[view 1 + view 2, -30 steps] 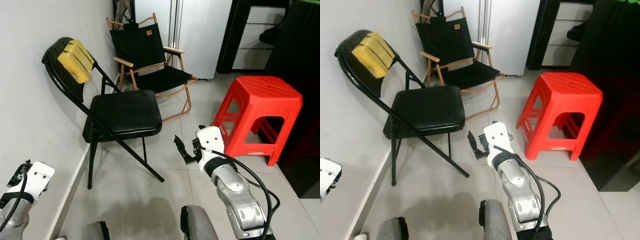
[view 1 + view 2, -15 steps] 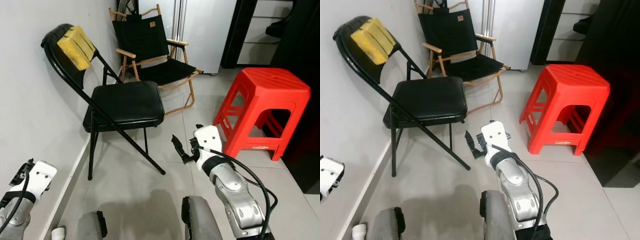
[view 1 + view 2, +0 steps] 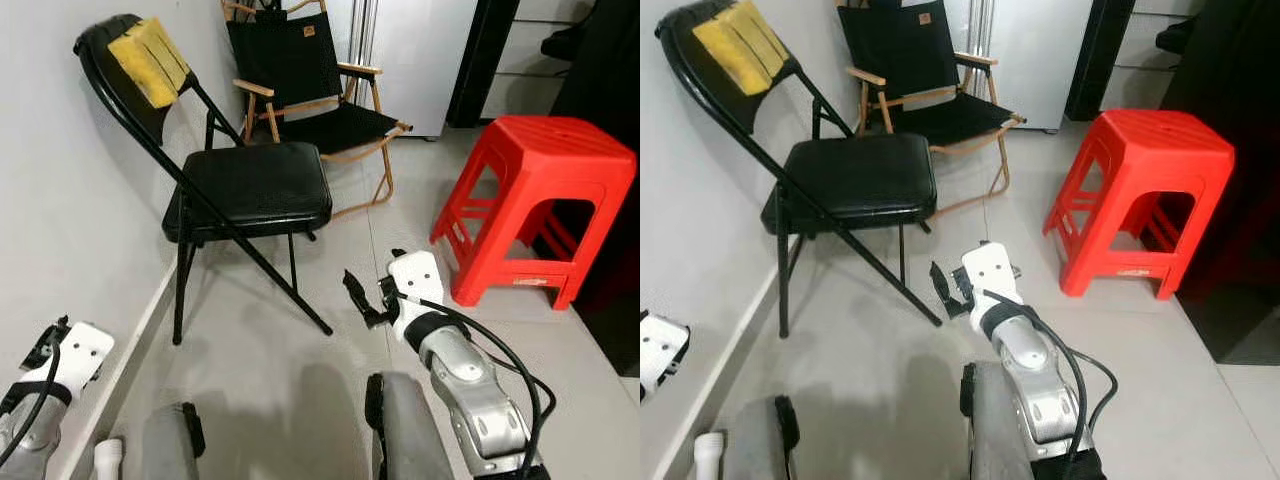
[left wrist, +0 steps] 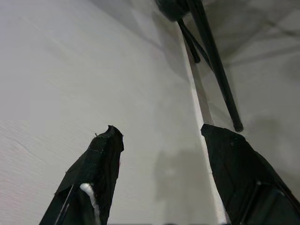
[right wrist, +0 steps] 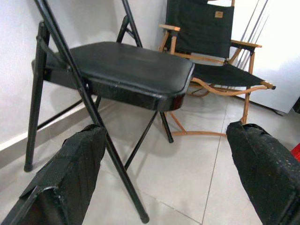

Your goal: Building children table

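Both grippers empty, fingers spread: right gripper [image 3: 362,300] near the black folding chair [image 3: 248,190] leg, left gripper [image 4: 159,183] by the wall [image 3: 50,230] — a careless step risks a clip.

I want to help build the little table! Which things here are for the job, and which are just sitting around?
For the job: a white table leg on the floor by the wall; the right gripper and left gripper, both open and holding nothing.

Just sitting around: black folding chair, yellow sponge, wooden-armed camp chair, red stool.
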You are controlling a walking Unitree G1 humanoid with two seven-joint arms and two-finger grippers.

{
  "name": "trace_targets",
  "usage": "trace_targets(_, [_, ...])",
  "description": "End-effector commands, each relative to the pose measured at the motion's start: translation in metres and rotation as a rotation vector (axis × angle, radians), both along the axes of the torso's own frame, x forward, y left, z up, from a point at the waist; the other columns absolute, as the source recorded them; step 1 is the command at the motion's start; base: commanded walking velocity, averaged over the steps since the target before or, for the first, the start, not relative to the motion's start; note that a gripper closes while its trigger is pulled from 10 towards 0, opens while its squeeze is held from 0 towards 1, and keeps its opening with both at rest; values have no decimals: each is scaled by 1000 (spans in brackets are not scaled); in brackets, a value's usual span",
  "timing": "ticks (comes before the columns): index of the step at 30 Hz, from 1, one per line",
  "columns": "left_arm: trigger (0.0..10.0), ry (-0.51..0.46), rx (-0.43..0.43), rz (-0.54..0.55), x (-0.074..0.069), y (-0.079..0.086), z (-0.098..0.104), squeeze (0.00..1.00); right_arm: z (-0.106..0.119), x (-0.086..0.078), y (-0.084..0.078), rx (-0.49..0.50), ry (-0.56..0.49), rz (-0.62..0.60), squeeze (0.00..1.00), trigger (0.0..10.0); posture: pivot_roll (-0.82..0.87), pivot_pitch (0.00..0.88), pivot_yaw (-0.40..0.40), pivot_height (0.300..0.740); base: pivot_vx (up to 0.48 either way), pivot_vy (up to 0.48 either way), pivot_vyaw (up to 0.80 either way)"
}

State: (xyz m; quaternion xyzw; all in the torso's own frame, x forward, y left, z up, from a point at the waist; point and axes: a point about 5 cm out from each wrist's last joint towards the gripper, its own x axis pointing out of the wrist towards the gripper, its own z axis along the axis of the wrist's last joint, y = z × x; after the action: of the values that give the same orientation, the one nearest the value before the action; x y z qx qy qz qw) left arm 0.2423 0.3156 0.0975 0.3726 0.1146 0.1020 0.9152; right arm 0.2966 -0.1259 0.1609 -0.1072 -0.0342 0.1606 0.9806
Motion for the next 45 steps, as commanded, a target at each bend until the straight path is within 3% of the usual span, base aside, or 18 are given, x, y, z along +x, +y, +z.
trace_targets(1, [10000, 15, 24, -11, 0, 2, 0, 0, -1, -1, 0, -9, 4, 3, 0, 10000, -68, 0, -37, 341, 0, 0, 0])
trace_targets(15, [10000, 19, 23, -10, -1, 3, -1, 0, -1, -1, 0, -10, 8, 3, 0, 10000, -70, 0, -40, 301, 0, 0, 0])
trace_targets(29, [10000, 41, 38, 15, -7, 13, -3, 0, -2, -3, 2, -7, 13, 12, 0, 10000, -66, 0, -40, 300, 0, 0, 0])
trace_targets(37, [10000, 101, 45, 34, -16, 20, -10, 0, -2, -7, 5, -3, 19, 25, 0, 10000, -69, 0, -37, 300, 0, 0, 0])
trace_targets(39, [10000, 186, 27, 67, -32, 30, -25, 0, -3, -15, 7, -1, 34, 40, 0, 10000, -73, 0, -32, 300, 0, 0, 0])
trace_targets(41, [10000, 186, 27, 67, -32, 30, -25, 0, -3, -15, 7, -1, 34, 40, 0, 10000, -73, 0, -32, 300, 0, 0, 0])
trace_targets(44, [10000, 301, 25, 113, -59, 44, -44, 0, -1, -24, 9, 1, 39, 64, 0, 10000, -72, 0, -41, 300, 0, 0, 0])
trace_targets(45, [10000, 301, 25, 113, -59, 44, -44, 0, -1, -24, 9, 1, 39, 64, 0, 10000, -72, 0, -41, 300, 0, 0, 0])
